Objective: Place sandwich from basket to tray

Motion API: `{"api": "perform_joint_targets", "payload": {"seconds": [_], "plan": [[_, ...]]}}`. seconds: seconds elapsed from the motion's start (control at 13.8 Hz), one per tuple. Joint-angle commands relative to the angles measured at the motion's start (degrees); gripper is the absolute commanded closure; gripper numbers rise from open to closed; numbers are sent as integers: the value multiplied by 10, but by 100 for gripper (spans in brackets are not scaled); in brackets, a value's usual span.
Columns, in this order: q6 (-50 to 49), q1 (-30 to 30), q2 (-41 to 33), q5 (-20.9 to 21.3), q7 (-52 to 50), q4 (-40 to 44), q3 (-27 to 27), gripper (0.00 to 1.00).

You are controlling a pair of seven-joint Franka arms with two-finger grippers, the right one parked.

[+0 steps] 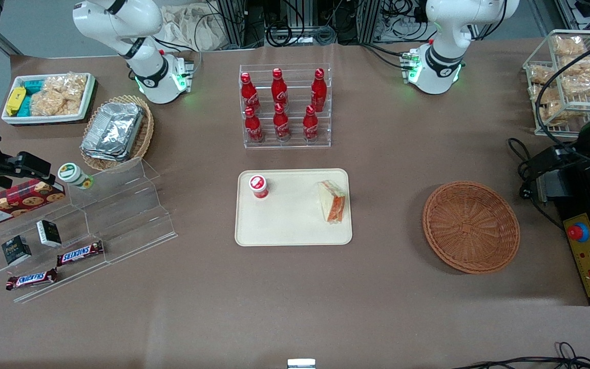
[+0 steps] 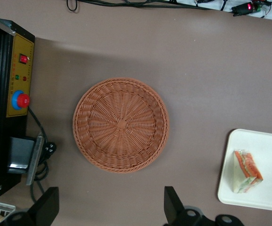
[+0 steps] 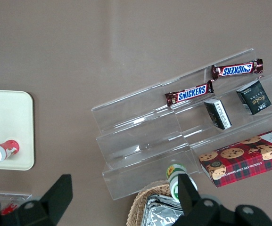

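We find the gripper [image 2: 110, 207] raised above the tabletop [image 1: 295, 287], its fingers [image 2: 171, 205] spread apart and grasping nothing. Directly under it sits the basket [image 2: 120, 125], round, woven, and without contents. The sandwich [image 1: 332, 201] lies on the tray [image 1: 293, 230], close to the tray edge nearest the basket. A small red-capped cup [image 1: 258, 186] also stands on the tray, well apart from the sandwich.

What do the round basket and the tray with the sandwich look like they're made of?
The basket looks like woven wicker, reddish-brown with visible strands. The tray holding the sandwich seems to be smooth matte plastic, cream, though that's less certain. The gripper hangs open above the table near the basket.
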Motion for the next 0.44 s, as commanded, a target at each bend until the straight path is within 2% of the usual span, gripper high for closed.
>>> {"api": "perform_joint_targets", "payload": {"seconds": [0.0, 0.36], "plan": [[3, -23, -46, -9, 19, -51, 26, 0], [-4, -28, -38, -4, 14, -38, 25, 0]]}}
